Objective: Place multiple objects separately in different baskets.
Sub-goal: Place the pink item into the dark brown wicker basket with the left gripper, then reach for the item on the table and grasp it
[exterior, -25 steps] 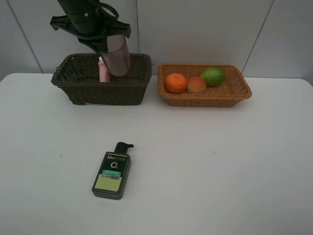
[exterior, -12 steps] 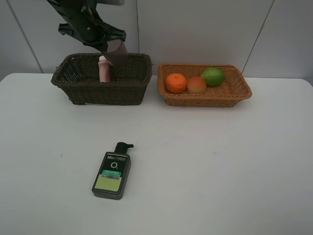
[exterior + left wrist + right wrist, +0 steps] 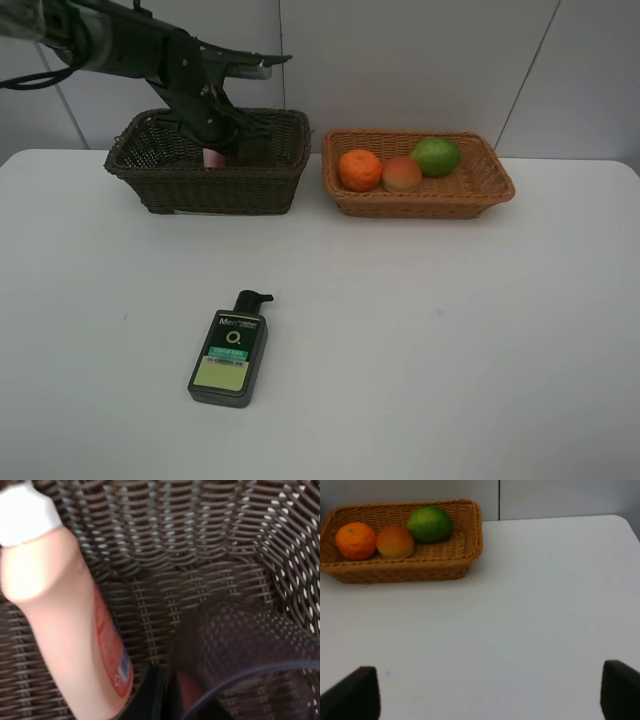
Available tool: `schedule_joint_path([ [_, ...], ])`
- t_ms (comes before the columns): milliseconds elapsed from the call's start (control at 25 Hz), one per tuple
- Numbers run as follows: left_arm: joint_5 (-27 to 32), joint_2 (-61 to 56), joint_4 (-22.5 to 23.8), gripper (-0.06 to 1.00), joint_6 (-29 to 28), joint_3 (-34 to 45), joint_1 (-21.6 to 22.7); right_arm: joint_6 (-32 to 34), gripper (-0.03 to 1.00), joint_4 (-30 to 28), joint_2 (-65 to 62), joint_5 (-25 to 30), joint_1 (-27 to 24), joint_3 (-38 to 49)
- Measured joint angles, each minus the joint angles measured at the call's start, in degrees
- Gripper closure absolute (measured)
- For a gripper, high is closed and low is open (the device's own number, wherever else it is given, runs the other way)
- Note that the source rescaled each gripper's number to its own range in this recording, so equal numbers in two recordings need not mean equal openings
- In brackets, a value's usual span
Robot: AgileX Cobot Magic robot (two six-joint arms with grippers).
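Mauve translucent cup [image 3: 240, 640] sits down inside dark basket [image 3: 200, 185], toward its R half. It is blurred in the L wrist view, w/ the weave showing through its wall. Pink bottle [image 3: 60, 620], white cap, is in the same basket just beside the cup, w/ a strip of wicker visible btw them. L gripper [image 3: 238, 142] reaches into the basket from above-left, right at the cup. One dark finger [image 3: 150, 695] shows next to the cup's side, the other is hidden, but the jaws are still clamped on the cup's thin wall.

Pump bottle [image 3: 229, 352], dark w/ green label, lies flat on white table [image 3: 450, 330], label up, pump end toward the baskets, well apart from both.

Tan basket [image 3: 420, 200] stands just R of the dark one and holds orange [image 3: 360, 169], peach [image 3: 402, 174] and green fruit [image 3: 435, 156] in a row, orange touching peach.

R gripper [image 3: 485, 697] hangs over bare table near the tan basket, fingers [image 3: 352, 695] wide apart, nothing btw them.
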Motion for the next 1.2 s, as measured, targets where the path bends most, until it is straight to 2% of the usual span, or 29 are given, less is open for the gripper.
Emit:
schedule_joint_path([
  [120,-0.4,0.2,-0.4,0.84,0.0,0.0,0.0,0.0,0.11,0.0,0.0,0.0,0.0,0.0],
  [160,-0.4,0.2,-0.4,0.75,0.0,0.0,0.0,0.0,0.11,0.0,0.0,0.0,0.0,0.0],
  [360,-0.4,0.2,-1.7,0.19,0.0,0.0,0.0,0.0,0.11,0.0,0.0,0.0,0.0,0.0],
  [440,-0.4,-0.1,-2.3,0.08,0.0,0.0,0.0,0.0,0.11,0.0,0.0,0.0,0.0,0.0],
  [560,-0.2,-1.4,-2.8,0.03,0.0,0.0,0.0,0.0,0.11,0.0,0.0,0.0,0.0,0.0],
  [760,2.1,-5.6,-3.0,0.02,0.0,0.0,0.0,0.0,0.11,0.0,0.0,0.0,0.0,0.0],
  [1040,14.7,-11.3,-3.2,0.02,1.0,0.7,-2.3,0.0,0.11,0.0,0.0,0.0,0.0,0.0],
  [1200,16.5,-15.8,-3.7,0.02,1.3,6.4,-3.9,0.0,0.11,0.0,0.0,0.0,0.0,0.0],
])
